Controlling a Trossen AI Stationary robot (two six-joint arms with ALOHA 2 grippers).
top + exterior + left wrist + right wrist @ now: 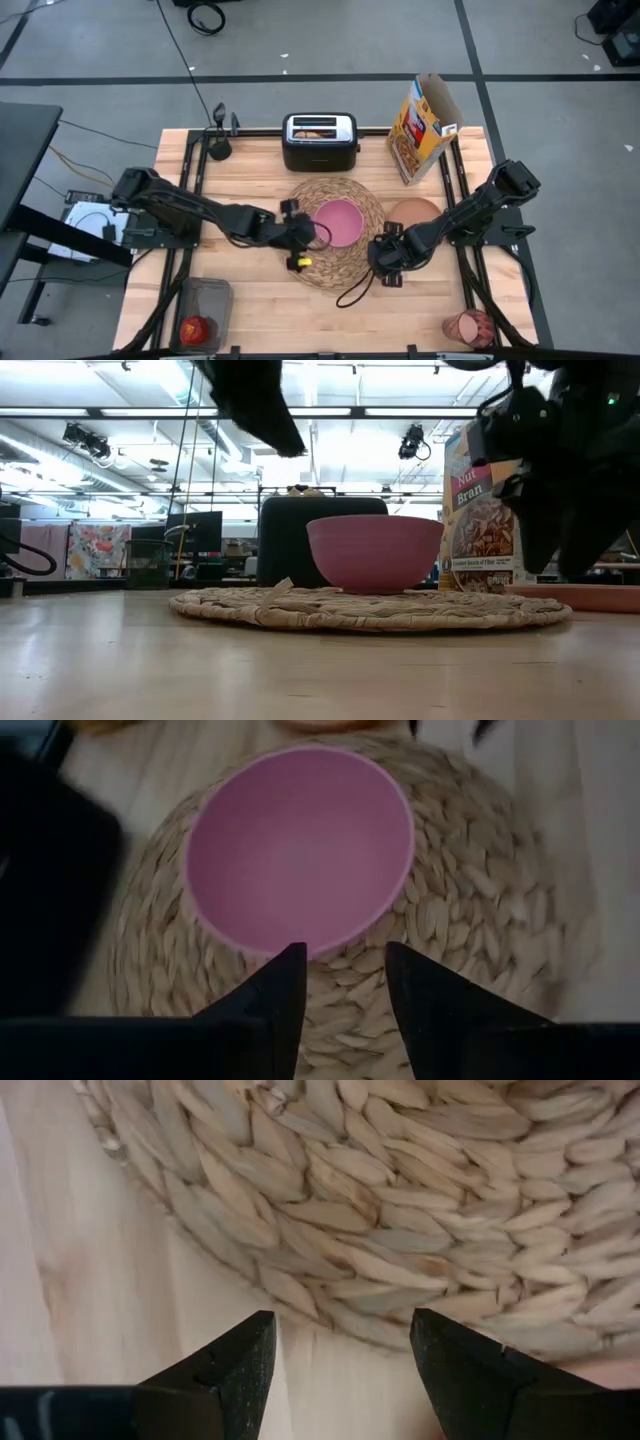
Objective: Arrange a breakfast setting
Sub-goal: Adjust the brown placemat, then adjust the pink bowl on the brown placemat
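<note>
A matt pink bowl (300, 845), smooth as moulded plastic, sits on a rough placemat (400, 1210) of coarsely plaited dry straw. The bench (260, 305) beneath is pale, smooth-planed wood with visible grain. Behind stand a glossy black toaster (320, 142) and a printed cardboard cereal box (420, 128); the plate (415, 211) looks matt salmon-brown.

**Hidden and cut off**

The salmon-brown plate (415, 211) is partly covered by the right arm. The apple (197, 328) and pink tumbler (470, 327) sit at the near edge, small and indistinct. In the low view, the cereal box (478, 520) is partly blocked by a dark arm.
</note>
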